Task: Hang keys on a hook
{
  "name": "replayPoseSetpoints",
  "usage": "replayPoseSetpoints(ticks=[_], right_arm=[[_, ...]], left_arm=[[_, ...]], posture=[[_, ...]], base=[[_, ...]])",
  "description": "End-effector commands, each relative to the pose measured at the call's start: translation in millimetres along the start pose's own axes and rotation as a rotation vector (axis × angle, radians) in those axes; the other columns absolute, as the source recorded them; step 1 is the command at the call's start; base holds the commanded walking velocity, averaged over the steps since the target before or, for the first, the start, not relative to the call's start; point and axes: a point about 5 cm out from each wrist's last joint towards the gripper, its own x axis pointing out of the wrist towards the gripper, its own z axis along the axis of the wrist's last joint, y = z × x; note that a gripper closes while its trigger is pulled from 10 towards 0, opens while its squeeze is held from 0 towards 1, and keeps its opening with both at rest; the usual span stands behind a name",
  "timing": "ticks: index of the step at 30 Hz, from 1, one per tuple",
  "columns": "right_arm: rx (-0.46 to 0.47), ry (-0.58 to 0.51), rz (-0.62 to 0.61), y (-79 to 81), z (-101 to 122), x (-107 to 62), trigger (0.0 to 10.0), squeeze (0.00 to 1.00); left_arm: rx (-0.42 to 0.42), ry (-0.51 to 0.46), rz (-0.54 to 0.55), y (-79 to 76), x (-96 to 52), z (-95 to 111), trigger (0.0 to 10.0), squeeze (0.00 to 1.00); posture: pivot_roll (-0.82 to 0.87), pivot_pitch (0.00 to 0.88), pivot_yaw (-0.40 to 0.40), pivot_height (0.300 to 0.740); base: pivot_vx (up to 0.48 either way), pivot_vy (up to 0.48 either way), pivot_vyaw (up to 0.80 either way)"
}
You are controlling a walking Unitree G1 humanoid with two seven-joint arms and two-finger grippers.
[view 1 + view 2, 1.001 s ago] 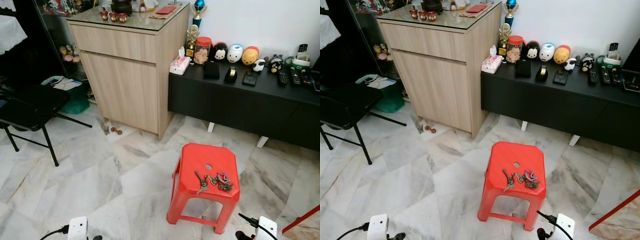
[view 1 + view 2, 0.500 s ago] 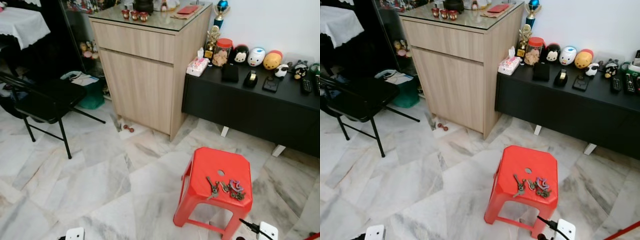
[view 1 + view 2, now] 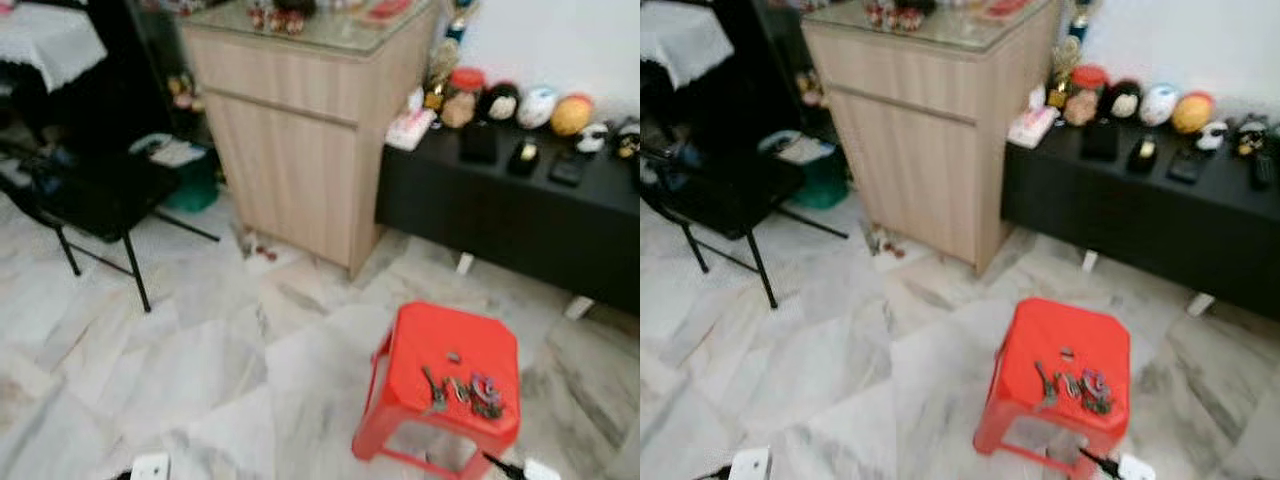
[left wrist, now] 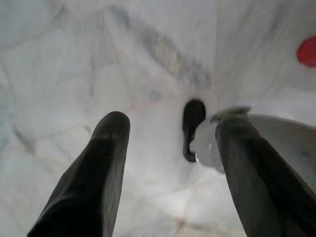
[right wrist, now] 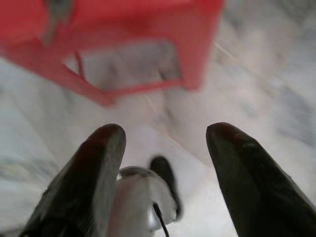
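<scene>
A bunch of keys (image 3: 463, 391) with a pink and dark fob lies on the top of a red plastic stool (image 3: 410, 345) on the marble floor, toward the stool's near edge. My left gripper (image 4: 170, 128) hangs low over bare floor with its fingers apart and nothing between them. My right gripper (image 5: 165, 133) is also open and holds nothing; the red stool (image 5: 128, 29) stands just beyond it. The white wrist ends of both arms (image 3: 150, 466) peek in at the bottom edge of the eye views. The pictures are blurred.
A tall wooden cabinet (image 3: 300, 150) with a glass top stands ahead. To its right runs a low black sideboard (image 3: 520, 210) carrying toys, a jar and remotes. A black folding chair (image 3: 90, 200) stands at left. Open marble floor lies between me and the cabinet.
The whole picture has shifted and blurred, so the camera has moved; the stool and cabinet sit a little further right. The keys lie where they were.
</scene>
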Motion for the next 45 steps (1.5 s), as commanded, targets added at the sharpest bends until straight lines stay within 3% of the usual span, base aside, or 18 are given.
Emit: replayPoseSetpoints(ticks=[1,21,23,36,45], right_arm=[[0.002,0.017,-0.037,-13.7,-6.7,-3.3,10.0,0.00],[-0.012,-0.001,-0.036,-13.8,4.0,-1.8,10.0,0.00],[-0.024,-0.038,-0.006,-9.3,16.3,-0.1,10.0,0.00],[-0.124,-0.145,0.164,16.1,38.6,2.3,10.0,0.00],[-0.135,-0.146,0.180,26.4,30.5,2.7,10.0,0.00]], left_arm=[[0.010,-0.029,-0.027,-9.2,3.1,10.9,10.0,0.00],[-0.012,-0.029,-0.026,-12.7,4.2,12.7,10.0,0.00],[-0.020,-0.032,-0.026,-13.8,4.3,13.0,10.0,0.00],[-0.050,-0.023,-0.022,-13.9,2.2,2.8,10.0,0.00],[-0.067,-0.101,-0.021,-13.5,2.2,11.7,10.0,0.00]], posture=[[-0.05,0.066,-0.007,0.740],[-0.05,0.000,-0.024,0.740],[-0.05,0.000,-0.032,0.740],[-0.04,0.050,-0.054,0.740],[-0.04,0.053,-0.044,0.740]], base=[[0.262,0.000,0.00],[0.223,0.000,0.00],[0.000,0.000,0.00],[0.000,0.000,0.00],[0.000,0.000,0.00]])
